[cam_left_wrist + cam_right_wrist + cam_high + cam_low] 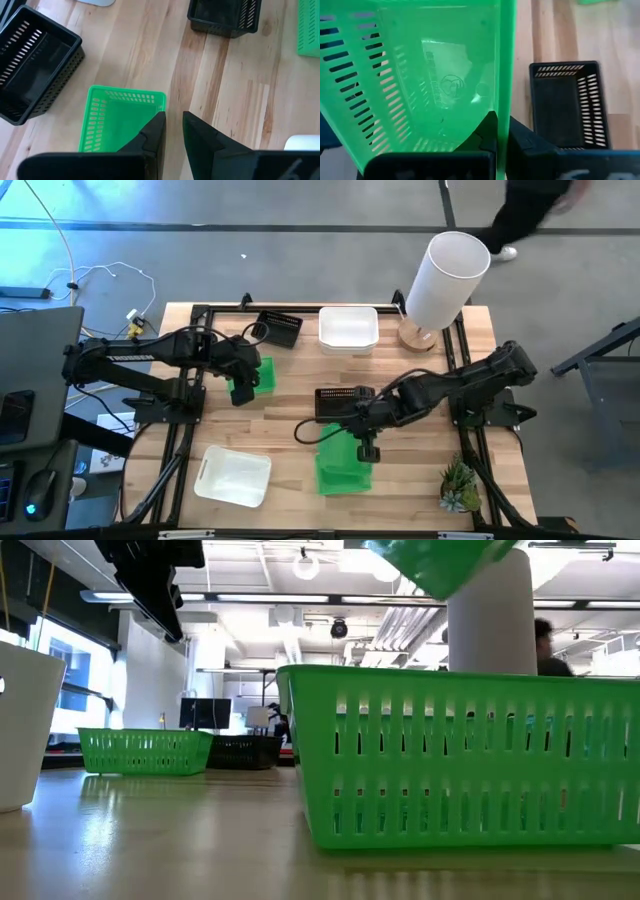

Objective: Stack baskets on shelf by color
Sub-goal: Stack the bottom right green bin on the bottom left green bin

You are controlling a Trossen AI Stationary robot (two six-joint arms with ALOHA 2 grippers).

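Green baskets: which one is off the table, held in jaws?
The tilted green basket, pinched by its wall in the right gripper, above another green basket. The third green basket sits under the left gripper.

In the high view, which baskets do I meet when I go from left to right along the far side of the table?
Green basket under the left gripper → black basket → white basket.

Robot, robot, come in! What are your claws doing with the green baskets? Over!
Right gripper shut on tilted green basket, lifted above another green basket. Left gripper over third green basket, not gripping. Black basket sits close beside right gripper.
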